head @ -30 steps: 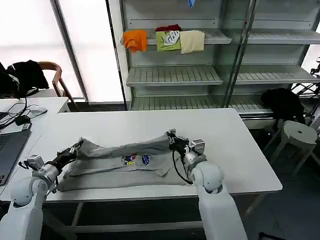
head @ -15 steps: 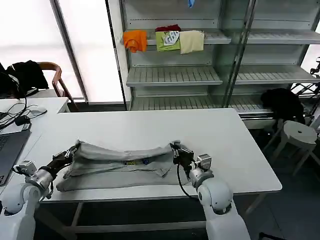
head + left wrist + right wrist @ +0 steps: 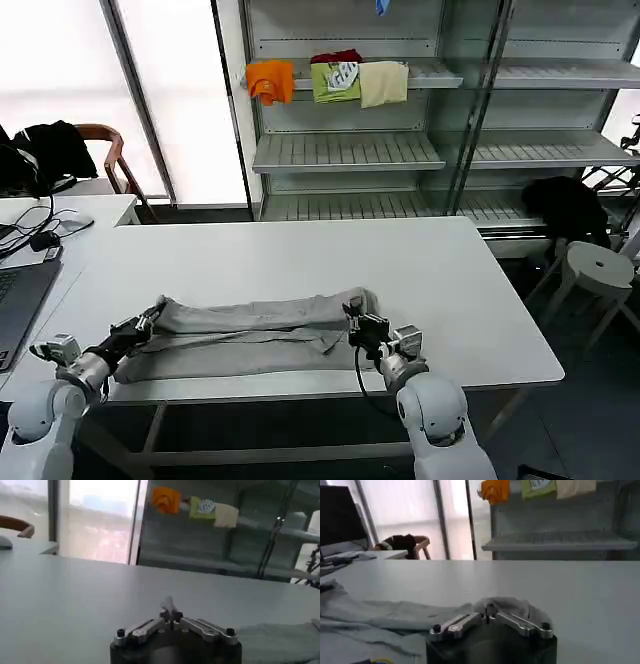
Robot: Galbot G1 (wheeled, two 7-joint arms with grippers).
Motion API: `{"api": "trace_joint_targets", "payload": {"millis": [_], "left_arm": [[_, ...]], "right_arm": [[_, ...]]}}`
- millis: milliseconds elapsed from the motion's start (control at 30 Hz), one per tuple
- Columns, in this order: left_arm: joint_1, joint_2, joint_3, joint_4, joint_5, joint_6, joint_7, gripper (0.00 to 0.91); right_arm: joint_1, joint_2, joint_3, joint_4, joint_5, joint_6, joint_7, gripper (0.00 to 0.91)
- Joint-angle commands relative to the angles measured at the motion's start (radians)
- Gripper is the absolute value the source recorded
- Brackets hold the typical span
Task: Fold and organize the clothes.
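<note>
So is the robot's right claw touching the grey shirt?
Touching. In the right wrist view the right gripper is shut on a bunched fold of the shirt, and the head view shows it at the shirt's corner on the table.

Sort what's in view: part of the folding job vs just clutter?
Job:
- light grey cotton shirt lying on the white table
- left end effector, shut on the shirt's left end
- right end effector, shut on its right end

Clutter:
- orange, green and cream cloths on the shelf
- black garment on the chair
- laptop
</note>
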Motion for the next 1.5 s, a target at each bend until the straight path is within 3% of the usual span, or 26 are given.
{"api": "trace_joint_targets", "payload": {"millis": [33,67,100,167,200,533,1067,1133,1200,1333,1500], "left_arm": [[0.012,0.002,-0.003,-0.005,0.052,-0.001,-0.006,0.020],[0.013,0.002,-0.004,-0.005,0.053,-0.001,-0.007,0.141],[0.015,0.004,-0.005,-0.007,0.052,-0.001,-0.013,0.141],[0.016,0.006,-0.007,-0.014,0.055,-0.001,-0.016,0.141],[0.018,0.008,-0.008,-0.019,0.058,-0.001,-0.017,0.212],[0.042,0.008,-0.019,-0.055,0.141,0.007,-0.035,0.212],[0.115,-0.010,-0.102,-0.162,0.147,0.036,-0.077,0.212],[0.127,-0.020,-0.120,-0.185,0.110,0.043,-0.103,0.897],[0.145,-0.040,-0.140,-0.221,0.080,0.053,-0.142,0.907],[0.202,-0.096,-0.159,-0.290,0.063,0.059,-0.251,0.907],[0.250,-0.141,-0.126,-0.326,0.105,0.056,-0.345,0.907]], "right_arm": [[-0.013,-0.002,0.001,-0.006,-0.018,0.001,0.001,0.000],[-0.013,-0.003,0.001,-0.006,-0.023,0.001,0.002,0.413],[-0.013,-0.004,0.001,-0.007,-0.032,-0.001,0.005,0.907],[-0.012,-0.005,0.000,-0.006,-0.049,-0.001,0.011,0.907],[-0.012,-0.005,-0.001,-0.006,-0.060,-0.002,0.017,0.907],[-0.027,-0.022,-0.017,0.003,-0.267,0.007,0.039,0.907],[-0.062,-0.056,0.011,0.060,-0.297,-0.012,0.042,0.907],[-0.067,-0.057,0.018,0.074,-0.276,-0.008,0.045,0.907],[-0.070,-0.056,0.026,0.093,-0.225,0.010,0.066,0.907],[-0.048,-0.039,0.065,0.155,0.070,0.123,0.143,0.907],[0.011,-0.035,0.088,0.183,0.179,0.157,0.186,0.907]]}}
